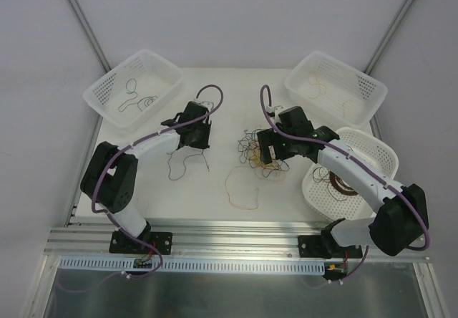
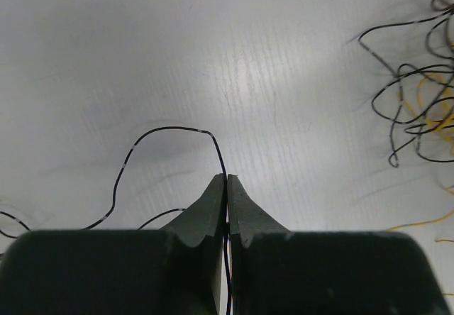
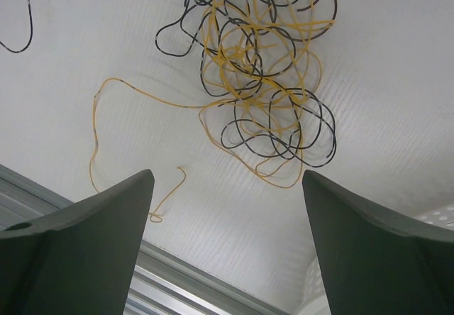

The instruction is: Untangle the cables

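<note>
The cables form a tangle (image 1: pixel 259 153) of thin black and yellow strands at the table's middle, seen also in the right wrist view (image 3: pixel 262 81). One black cable (image 2: pixel 163 132) lies apart to the left, and my left gripper (image 2: pixel 227 179) is shut on it, the strand running up between the closed fingers. From above, that left gripper (image 1: pixel 199 145) sits low over the same black cable (image 1: pixel 182 164). My right gripper (image 3: pixel 227 177) stands open just short of the tangle with nothing between its fingers; from above, the right gripper (image 1: pixel 270 157) hovers over the tangle's right side. A loose yellow loop (image 1: pixel 243 189) trails toward the front.
A white basket (image 1: pixel 107 92) at the back left holds dark strands. Another basket (image 1: pixel 368 89) at the back right holds a yellow strand. A third basket (image 1: pixel 379 153) at the right holds a brown ring coil (image 1: pixel 342 183). A metal rail (image 1: pixel 229 235) runs along the near edge.
</note>
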`<control>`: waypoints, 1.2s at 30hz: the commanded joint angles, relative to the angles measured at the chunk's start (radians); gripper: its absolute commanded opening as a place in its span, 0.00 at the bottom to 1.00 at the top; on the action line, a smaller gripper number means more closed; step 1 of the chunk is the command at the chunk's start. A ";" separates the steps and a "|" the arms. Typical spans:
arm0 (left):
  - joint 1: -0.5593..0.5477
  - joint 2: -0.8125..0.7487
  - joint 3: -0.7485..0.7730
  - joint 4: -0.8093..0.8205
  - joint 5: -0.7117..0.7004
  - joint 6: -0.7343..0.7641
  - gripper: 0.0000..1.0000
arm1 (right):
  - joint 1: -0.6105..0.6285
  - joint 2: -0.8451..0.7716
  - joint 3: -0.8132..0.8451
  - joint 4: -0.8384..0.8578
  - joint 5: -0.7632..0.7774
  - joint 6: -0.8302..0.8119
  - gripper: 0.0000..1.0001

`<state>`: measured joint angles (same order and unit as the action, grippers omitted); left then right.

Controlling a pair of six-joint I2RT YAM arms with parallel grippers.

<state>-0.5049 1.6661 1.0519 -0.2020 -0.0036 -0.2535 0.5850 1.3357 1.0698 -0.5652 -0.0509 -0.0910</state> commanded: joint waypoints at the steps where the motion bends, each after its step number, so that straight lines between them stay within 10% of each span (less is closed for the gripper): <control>1: -0.006 -0.118 0.126 -0.040 -0.021 0.010 0.00 | 0.003 -0.035 0.030 -0.021 0.036 -0.030 0.90; 23: 0.345 0.075 1.107 -0.171 -0.188 -0.222 0.00 | 0.001 -0.082 0.053 -0.044 0.109 -0.036 0.90; 36: 0.558 0.325 1.105 -0.086 -0.305 -0.388 0.00 | 0.001 -0.128 0.036 -0.081 0.114 -0.042 0.90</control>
<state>0.0181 1.9633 2.1715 -0.3485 -0.2558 -0.5983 0.5850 1.2533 1.0851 -0.6144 0.0490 -0.1184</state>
